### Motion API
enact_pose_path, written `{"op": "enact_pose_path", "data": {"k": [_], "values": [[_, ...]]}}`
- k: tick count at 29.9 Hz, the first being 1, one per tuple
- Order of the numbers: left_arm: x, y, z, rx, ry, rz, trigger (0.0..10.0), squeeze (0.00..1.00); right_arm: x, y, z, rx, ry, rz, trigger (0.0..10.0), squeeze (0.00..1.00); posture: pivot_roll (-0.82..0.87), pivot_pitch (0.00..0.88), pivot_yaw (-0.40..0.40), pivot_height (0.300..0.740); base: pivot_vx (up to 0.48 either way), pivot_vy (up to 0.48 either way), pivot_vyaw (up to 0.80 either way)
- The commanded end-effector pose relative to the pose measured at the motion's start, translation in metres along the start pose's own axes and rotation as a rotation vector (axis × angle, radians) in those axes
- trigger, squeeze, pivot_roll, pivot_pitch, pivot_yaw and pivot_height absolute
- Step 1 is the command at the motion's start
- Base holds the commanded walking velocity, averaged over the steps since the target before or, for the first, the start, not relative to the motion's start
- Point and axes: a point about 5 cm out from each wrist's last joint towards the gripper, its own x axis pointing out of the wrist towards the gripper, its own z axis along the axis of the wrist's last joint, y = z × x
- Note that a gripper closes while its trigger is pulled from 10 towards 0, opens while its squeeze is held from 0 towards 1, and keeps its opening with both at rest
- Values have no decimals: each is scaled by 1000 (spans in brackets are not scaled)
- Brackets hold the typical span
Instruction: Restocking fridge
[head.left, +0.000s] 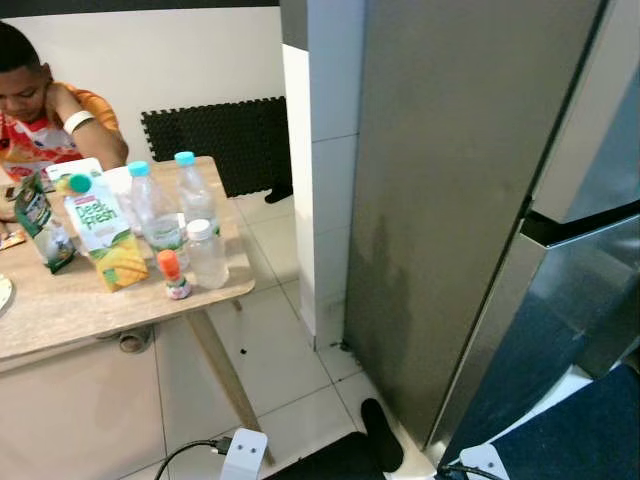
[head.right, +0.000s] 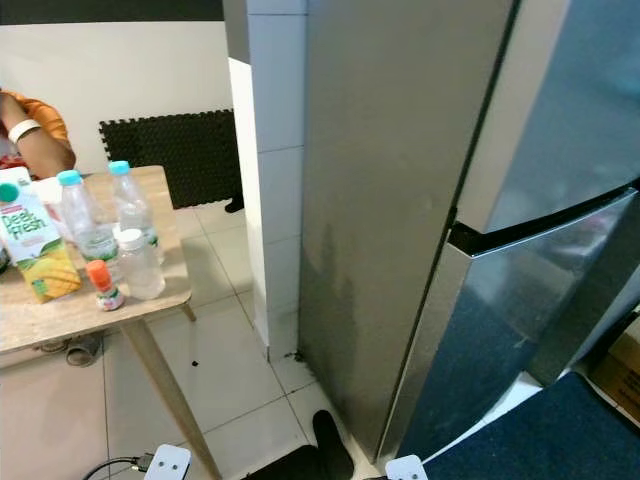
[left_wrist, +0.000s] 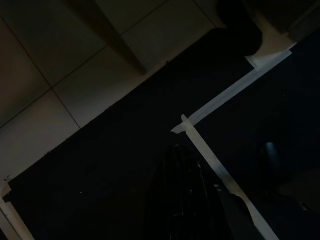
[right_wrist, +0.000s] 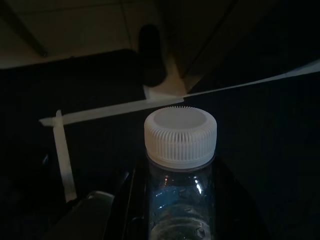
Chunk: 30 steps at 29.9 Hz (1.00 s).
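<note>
Person (head.left: 45, 110) cut off by frame's left edge; fridge (head.right: 420, 200) top cropped; bottle (right_wrist: 180, 170) body cut off below; left wrist view too dark.

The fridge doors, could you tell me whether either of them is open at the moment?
No, both steel doors of the fridge sit flush and shut, upper above lower, with nothing of the inside showing.

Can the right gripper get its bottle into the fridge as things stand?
Probably not yet. The right gripper holds a white-capped bottle low over the dark mat, but the fridge has both its doors shut, so nothing can go in until one is opened.
</note>
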Motion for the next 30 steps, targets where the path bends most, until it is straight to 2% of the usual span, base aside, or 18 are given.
{"op": "enact_pose_path", "data": {"k": [1, 9, 18, 24, 25, 30], "values": [[-3, 7, -8, 13, 16, 8, 10000, 0, -1, 3, -5, -4, 18, 9, 10000, 0, 17, 183, -17, 740, 0, 0, 0], [-7, 9, -20, 23, 35, 6, 10000, 0, -2, 11, -13, 1, 37, 27, 10000, 0, 31, 207, -10, 740, 0, 0, 0], [-7, 5, -20, 27, 38, -5, 10000, 0, -2, 14, -14, 4, 42, 32, 10000, 0, 18, 196, -4, 740, 0, 0, 0], [-3, 3, -8, 23, 16, -2, 10000, 0, 0, 8, -4, 3, 12, 14, 10000, 0, 8, 165, -8, 740, 0, 0, 0], [-1, 3, -3, 20, 8, 1, 10000, 0, 1, 6, 1, -3, 2, 10, 10000, 0, 0, 121, -10, 740, 0, 0, 0], [5, 6, 23, 19, -46, 18, 10000, 0, 5, -3, 30, -17, -62, -13, 10000, 0, -6, 76, -5, 740, 0, 0, 0]]}}
